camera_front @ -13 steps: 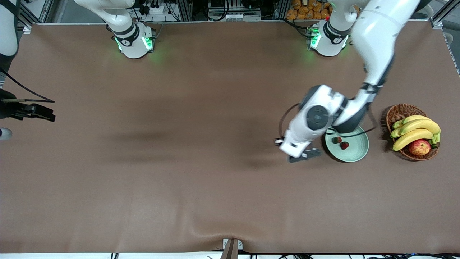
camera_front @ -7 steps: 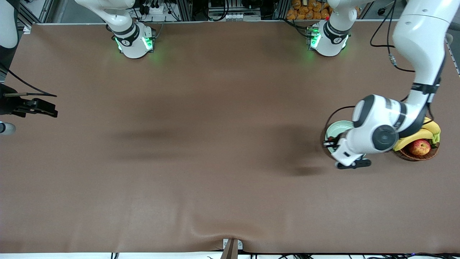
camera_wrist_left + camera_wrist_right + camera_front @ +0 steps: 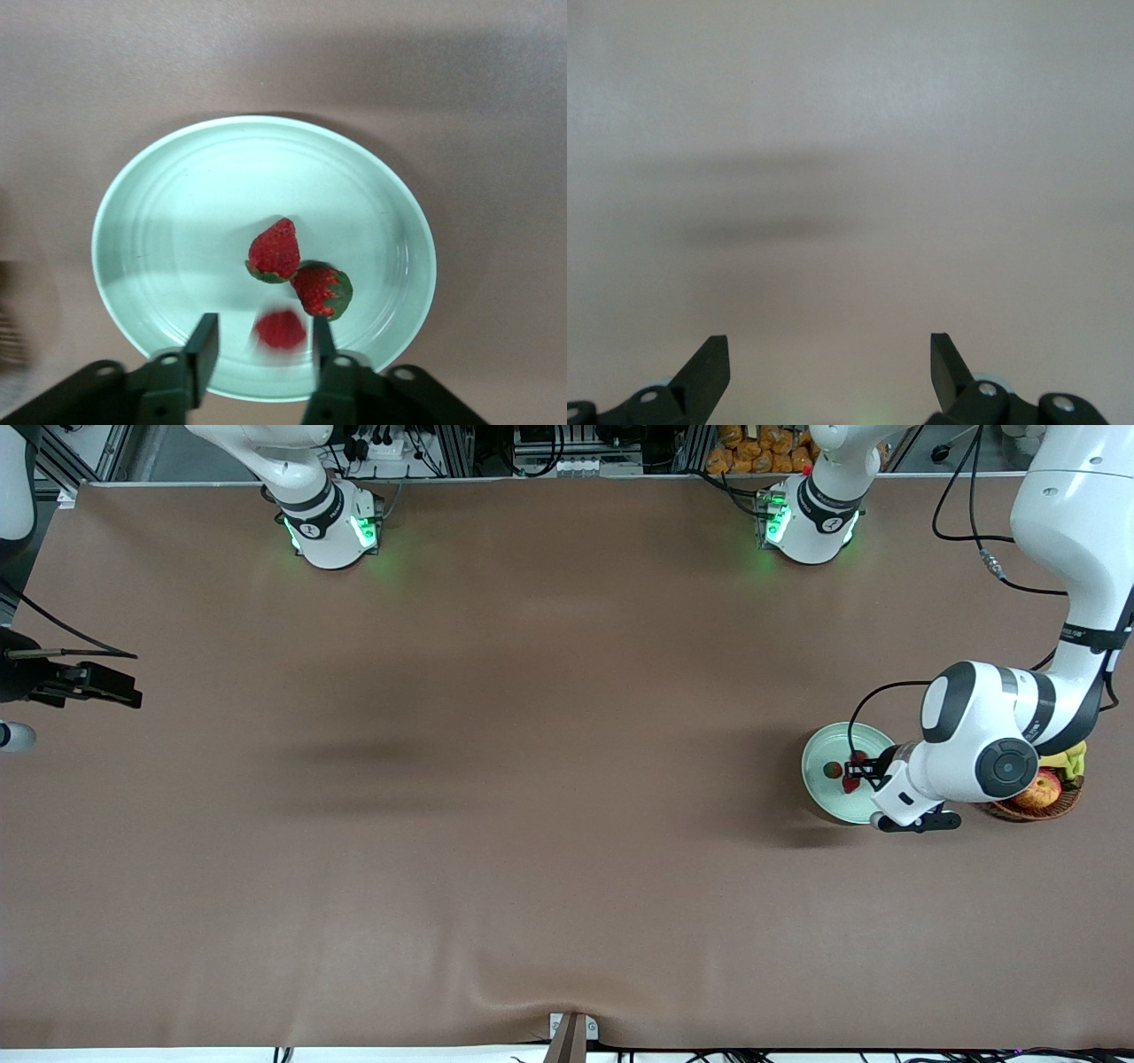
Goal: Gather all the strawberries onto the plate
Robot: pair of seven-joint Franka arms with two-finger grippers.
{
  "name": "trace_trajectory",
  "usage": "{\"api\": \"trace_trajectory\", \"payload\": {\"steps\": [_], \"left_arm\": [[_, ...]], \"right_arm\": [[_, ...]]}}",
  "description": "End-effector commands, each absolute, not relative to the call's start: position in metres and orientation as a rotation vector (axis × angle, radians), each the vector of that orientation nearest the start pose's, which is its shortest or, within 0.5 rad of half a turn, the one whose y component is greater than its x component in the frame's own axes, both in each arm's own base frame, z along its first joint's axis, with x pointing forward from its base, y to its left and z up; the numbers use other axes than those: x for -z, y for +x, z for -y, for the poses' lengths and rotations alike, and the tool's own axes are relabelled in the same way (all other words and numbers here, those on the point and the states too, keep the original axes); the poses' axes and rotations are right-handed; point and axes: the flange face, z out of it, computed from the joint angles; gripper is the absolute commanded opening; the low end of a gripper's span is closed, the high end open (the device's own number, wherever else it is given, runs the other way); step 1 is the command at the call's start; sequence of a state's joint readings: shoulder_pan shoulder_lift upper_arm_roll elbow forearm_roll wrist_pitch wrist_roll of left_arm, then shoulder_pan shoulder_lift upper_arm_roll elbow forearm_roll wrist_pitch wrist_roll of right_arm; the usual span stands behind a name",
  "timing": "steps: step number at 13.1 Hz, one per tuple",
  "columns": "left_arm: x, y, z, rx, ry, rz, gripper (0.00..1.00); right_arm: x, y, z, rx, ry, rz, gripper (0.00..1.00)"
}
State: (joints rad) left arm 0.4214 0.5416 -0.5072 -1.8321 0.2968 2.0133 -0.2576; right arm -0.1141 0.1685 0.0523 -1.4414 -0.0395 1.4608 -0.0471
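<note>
The left tool (image 3: 259,354) hangs over the round, shallow, pale mint-green plate (image 3: 159,221), its fingers spread with a gap between them, and a third small red strawberry (image 3: 281,328) shows blurred in that gap, touching neither finger, so it looks to be dropping free onto the plate. Just past the fingertips two more small red strawberries with dark green leafy tops (image 3: 275,251) lie touching each other near the plate's middle. In the front view the same tool (image 3: 861,772) sits over the plate's edge (image 3: 819,797) closest to the brown wicker basket of yellow bananas and a red-yellow apple (image 3: 1045,788). The right tool (image 3: 830,354) waits, spread wide over bare brown surface (image 3: 850,133). The berries are probably light, soft and easily bruised (and prone to roll), so any further pinch belongs across the firm shoulders below the leaves, gently.
</note>
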Motion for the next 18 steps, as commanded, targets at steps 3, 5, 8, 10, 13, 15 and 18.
{"api": "trace_trajectory", "payload": {"steps": [3, 5, 8, 10, 13, 15, 18], "left_arm": [[-0.312, 0.606, 0.026, -0.337, -3.026, 0.010, 1.00], [-0.351, 0.609, 0.034, -0.292, -3.009, 0.001, 1.00], [-0.430, 0.623, 0.056, -0.250, -3.005, -0.020, 1.00], [-0.482, 0.626, 0.065, -0.237, -3.008, -0.019, 1.00], [-0.555, 0.617, 0.069, -0.174, -3.045, 0.019, 1.00], [-0.588, 0.602, 0.077, -0.098, -3.052, 0.034, 1.00], [-0.634, 0.569, 0.092, -0.044, -3.043, 0.058, 1.00]], "right_arm": [[-0.580, 0.584, 0.046, -0.254, -3.141, -0.019, 1.00], [-0.582, 0.583, 0.045, -0.252, -3.143, -0.019, 1.00], [-0.584, 0.583, 0.043, -0.246, -3.148, -0.019, 1.00], [-0.586, 0.582, 0.044, -0.243, -3.148, -0.024, 1.00], [-0.587, 0.579, 0.053, -0.268, -3.146, -0.054, 1.00], [-0.588, 0.575, 0.065, -0.292, -3.143, -0.086, 1.00], [-0.589, 0.573, 0.072, -0.309, -3.152, -0.103, 1.00]]}}
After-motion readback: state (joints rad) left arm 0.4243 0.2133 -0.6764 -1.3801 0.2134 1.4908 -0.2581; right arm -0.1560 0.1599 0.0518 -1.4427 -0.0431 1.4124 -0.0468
